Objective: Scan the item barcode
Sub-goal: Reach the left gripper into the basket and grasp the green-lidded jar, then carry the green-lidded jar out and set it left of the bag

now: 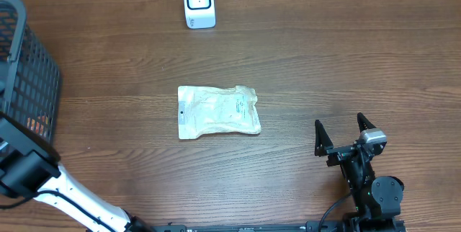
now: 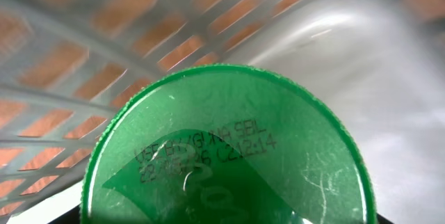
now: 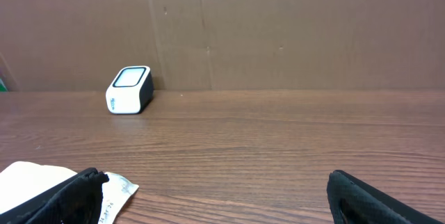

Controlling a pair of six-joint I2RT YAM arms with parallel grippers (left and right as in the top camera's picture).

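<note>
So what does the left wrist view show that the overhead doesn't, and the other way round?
Only the left wrist: a green lid with a printed code on it, filling most of the frame. Only the overhead: the white scanner at the far edge, the pale pouch lying flat in the middle, and the right gripper, open. Both: the basket. It is seen from outside overhead, and as blurred mesh behind the lid from the wrist.

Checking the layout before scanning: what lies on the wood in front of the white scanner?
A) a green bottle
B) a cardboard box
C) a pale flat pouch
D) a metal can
C: the pale flat pouch lies there, nearer the robot than the white scanner.
</note>
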